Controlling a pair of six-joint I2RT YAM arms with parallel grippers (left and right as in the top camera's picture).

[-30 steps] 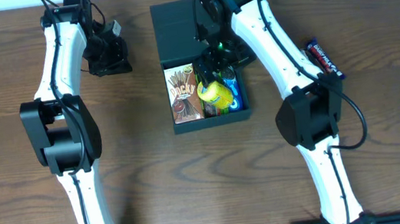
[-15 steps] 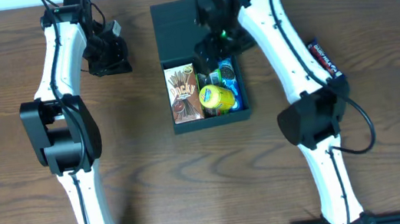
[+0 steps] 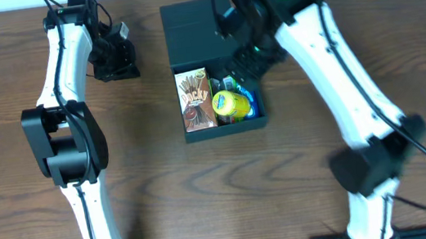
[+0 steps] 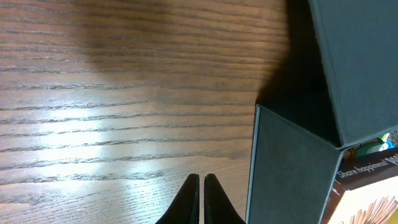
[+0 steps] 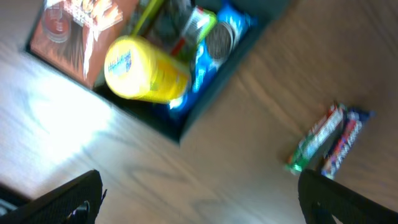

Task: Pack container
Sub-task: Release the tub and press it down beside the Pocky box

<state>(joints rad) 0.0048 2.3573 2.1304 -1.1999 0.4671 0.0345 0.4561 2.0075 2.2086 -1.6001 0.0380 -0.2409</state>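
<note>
The container (image 3: 190, 132) is a dark box with its lid (image 3: 189, 28) folded back. Inside lie a Pocky box (image 3: 194, 99), a yellow can (image 3: 232, 105) and a blue packet (image 3: 249, 98). My right gripper (image 3: 251, 60) hangs open above the box's back right corner, nothing between its fingers. In the right wrist view the gripper (image 5: 205, 205) is over bare table, beside the container's corner (image 5: 180, 127) and the yellow can (image 5: 146, 68). My left gripper (image 3: 115, 62) is shut and empty, left of the lid. Its closed tips (image 4: 201, 199) sit near the container wall (image 4: 286, 168).
Two wrapped snack bars (image 5: 329, 140) lie on the table to the right of the container; the right arm hides them from overhead. The wooden table (image 3: 157, 193) stretches bare in front and to the left.
My right gripper has drawn back from over the yellow can toward the box's back right, and the arm has swung right. The can stays in the container. The left arm is still.
</note>
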